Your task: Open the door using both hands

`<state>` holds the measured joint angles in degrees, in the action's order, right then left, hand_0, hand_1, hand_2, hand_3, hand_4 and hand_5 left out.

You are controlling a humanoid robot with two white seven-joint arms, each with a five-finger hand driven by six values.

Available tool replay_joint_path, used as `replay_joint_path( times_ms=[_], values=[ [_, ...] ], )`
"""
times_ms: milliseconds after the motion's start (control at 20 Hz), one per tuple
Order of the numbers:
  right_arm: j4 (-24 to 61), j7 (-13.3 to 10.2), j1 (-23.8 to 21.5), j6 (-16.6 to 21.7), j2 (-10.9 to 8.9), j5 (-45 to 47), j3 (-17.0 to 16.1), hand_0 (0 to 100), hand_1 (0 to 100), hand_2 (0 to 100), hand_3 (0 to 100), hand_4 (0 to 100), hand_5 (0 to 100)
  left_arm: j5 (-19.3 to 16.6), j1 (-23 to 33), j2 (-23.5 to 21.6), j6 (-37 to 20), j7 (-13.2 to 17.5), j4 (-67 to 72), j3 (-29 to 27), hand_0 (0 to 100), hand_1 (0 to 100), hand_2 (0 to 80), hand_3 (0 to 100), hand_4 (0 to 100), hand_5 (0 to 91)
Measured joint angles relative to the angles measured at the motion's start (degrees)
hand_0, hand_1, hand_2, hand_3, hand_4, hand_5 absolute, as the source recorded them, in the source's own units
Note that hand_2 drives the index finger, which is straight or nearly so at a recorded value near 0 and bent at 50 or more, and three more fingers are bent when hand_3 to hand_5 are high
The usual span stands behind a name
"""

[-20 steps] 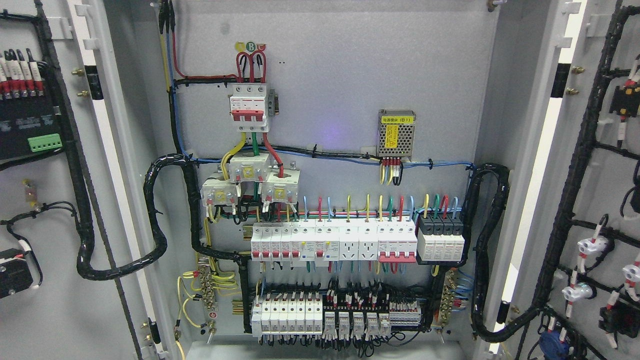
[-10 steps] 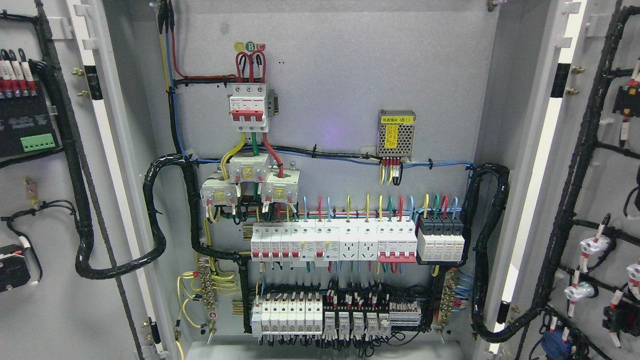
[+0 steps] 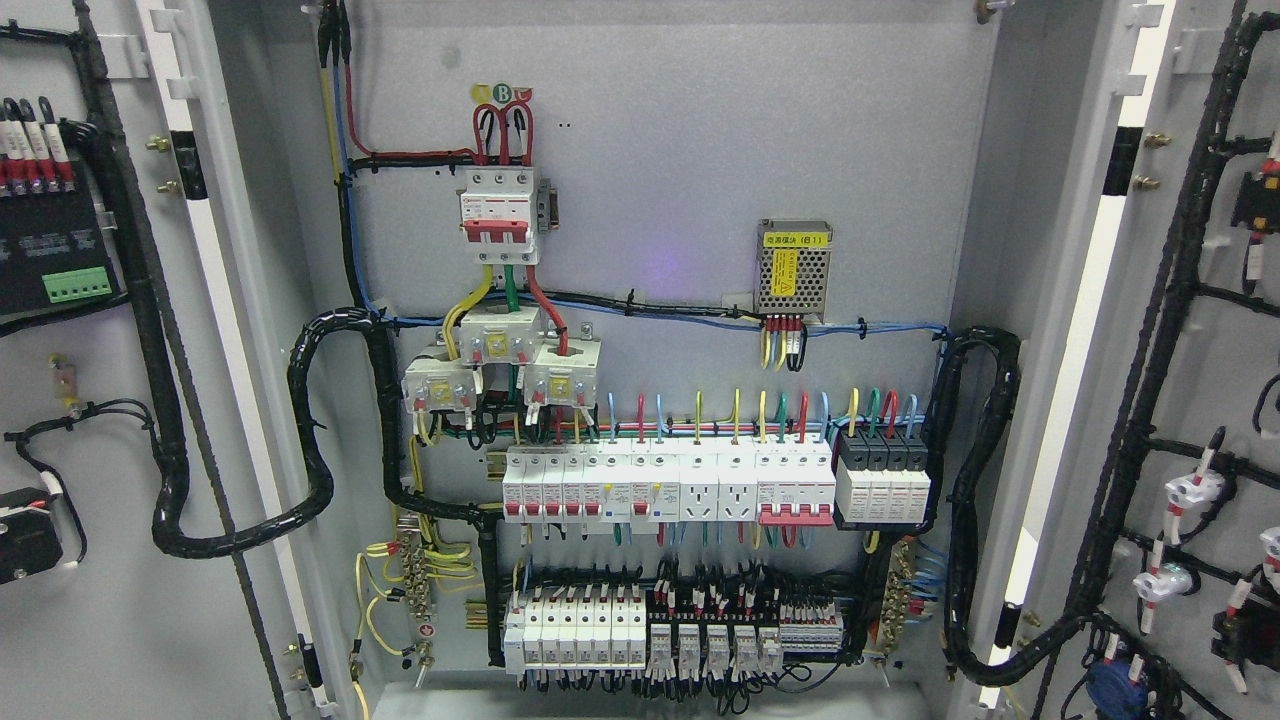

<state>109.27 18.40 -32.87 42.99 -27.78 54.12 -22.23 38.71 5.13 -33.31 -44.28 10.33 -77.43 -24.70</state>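
Observation:
The grey electrical cabinet stands with both doors swung wide. The left door (image 3: 90, 620) shows its inner face at the picture's left edge, carrying a black module with a green terminal strip (image 3: 75, 287) and black cable looms. The right door (image 3: 1215, 330) shows its inner face at the right edge, with black harnesses and white-capped lamp backs (image 3: 1190, 492). Neither of my hands nor any arm shows in the head view.
Inside, the back panel (image 3: 680, 150) holds a red-handled main breaker (image 3: 497, 215), a perforated power supply (image 3: 792, 266), two rows of white breakers (image 3: 665, 485) and thick black conduit loops (image 3: 310, 440) running to each door.
Both doors have swung a little further outward: the parts on the left door slid left, those on the right door slid right. The cabinet interior has not moved.

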Motion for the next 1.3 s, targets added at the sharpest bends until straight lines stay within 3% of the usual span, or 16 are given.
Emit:
replay_joint_path(
  times_ms=[400, 601, 901, 1101, 1302],
  values=[
    [1.10, 0.17, -2.74, 1.60, -0.23, 0.49, 0.11, 12, 39, 0, 0, 0, 0, -0.51, 5.54, 2.23, 0.00, -0.54, -8.37, 2.00, 12, 39, 0.0, 0, 0, 0.0],
    [1.94, 2.29, -3.58, 1.85, -0.40, 0.53, 0.89, 12, 39, 0, 0, 0, 0, -0.71, 9.23, 3.15, -0.01, -1.96, -13.47, 3.63, 12, 39, 0.0, 0, 0, 0.0],
    [2.93, 3.19, -3.97, 1.99, -1.03, 0.57, 2.96, 12, 39, 0, 0, 0, 0, -1.48, 13.78, 4.06, -0.01, -2.47, -19.93, 7.43, 12, 39, 0.0, 0, 0, 0.0],
    [3.41, 3.27, -3.56, 2.04, -1.85, 0.55, 4.51, 12, 39, 0, 0, 0, 0, -3.84, 15.16, 4.72, -0.01, -2.58, -22.68, 10.99, 12, 39, 0.0, 0, 0, 0.0],
    [3.71, 3.27, -3.21, 2.06, -2.52, 0.20, 7.50, 12, 39, 0, 0, 0, 0, -8.71, 15.84, 7.03, -0.01, -2.73, -24.63, 15.07, 12, 39, 0.0, 0, 0, 0.0]
  ],
)
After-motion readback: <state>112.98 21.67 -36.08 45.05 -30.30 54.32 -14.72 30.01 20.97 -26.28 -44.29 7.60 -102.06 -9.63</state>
